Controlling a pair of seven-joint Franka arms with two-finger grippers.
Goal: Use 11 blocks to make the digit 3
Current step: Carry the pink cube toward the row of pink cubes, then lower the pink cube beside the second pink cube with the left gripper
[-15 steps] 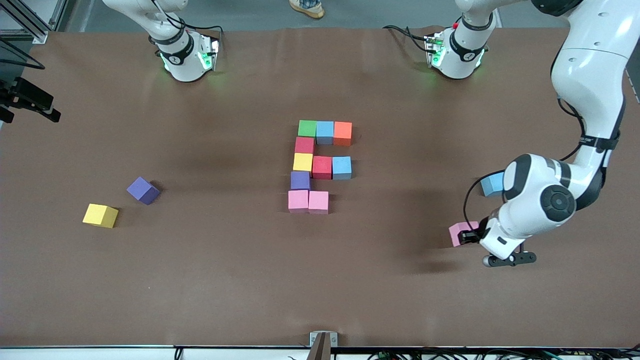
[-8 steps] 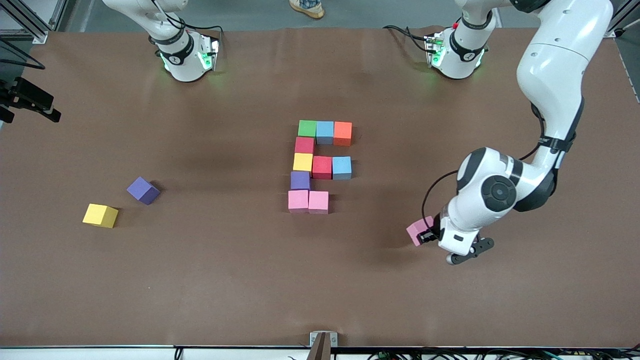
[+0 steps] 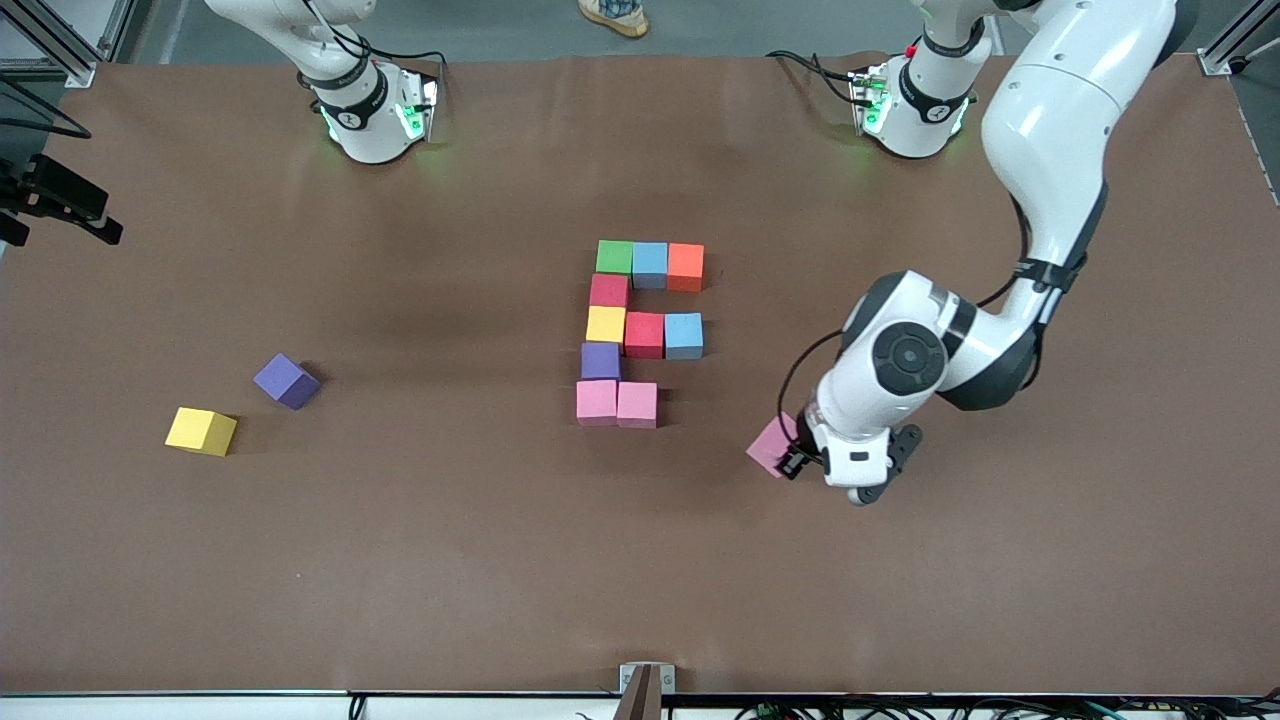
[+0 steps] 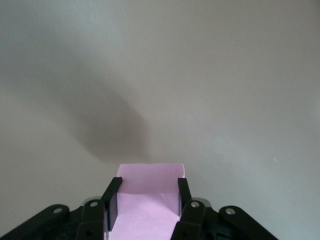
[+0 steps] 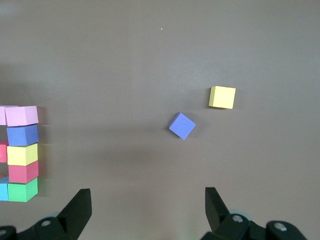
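Left gripper clamped on pink block, airborne; digit 3, open slot beside pink pair, lies toward left arm's end. Block apparently skewed. Right gripper waits, fingers apart.

The wide table, covered in matte brown sheeting, carried ten small foam cubes set touching in a blocky unfinished figure at its middle. Toward the right arm's end lay a loose purple foam cube and, nearer the front camera, a loose yellow foam cube.
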